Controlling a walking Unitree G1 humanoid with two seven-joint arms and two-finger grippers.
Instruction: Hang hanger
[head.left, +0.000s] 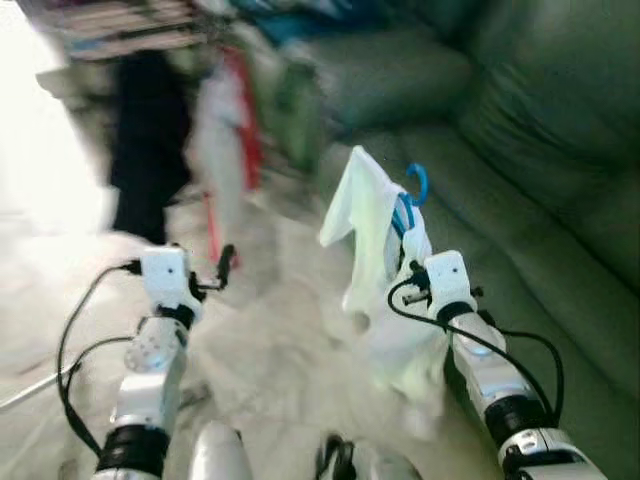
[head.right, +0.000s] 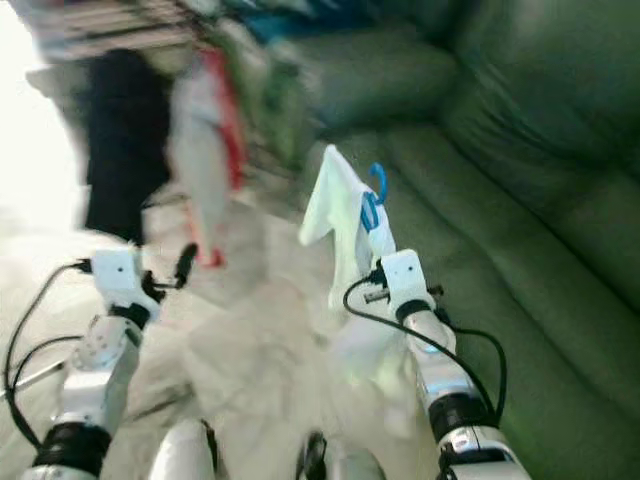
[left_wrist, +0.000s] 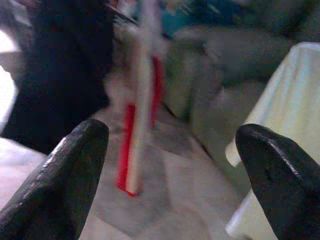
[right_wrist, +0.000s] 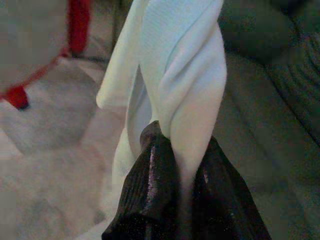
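So far only the pickup is done: the right gripper (right_wrist: 175, 200) pinches the white garment (head.left: 375, 240) on its blue hanger (head.left: 412, 195), aloft beside the sofa (head.left: 540, 160). Hanging remains; the left gripper (left_wrist: 172, 165) is spread, empty.

Both eye views look forward and down from the head, sharing the green sofa (head.left: 520, 150) at right; each wrist view looks closely along its own fingers (left_wrist: 65, 185).

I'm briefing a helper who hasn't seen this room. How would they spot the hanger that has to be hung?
Find the green sofa; just in front of it the right tool holds up a white garment. The hanger is the blue hook sticking out of its top, the only blue piece there.
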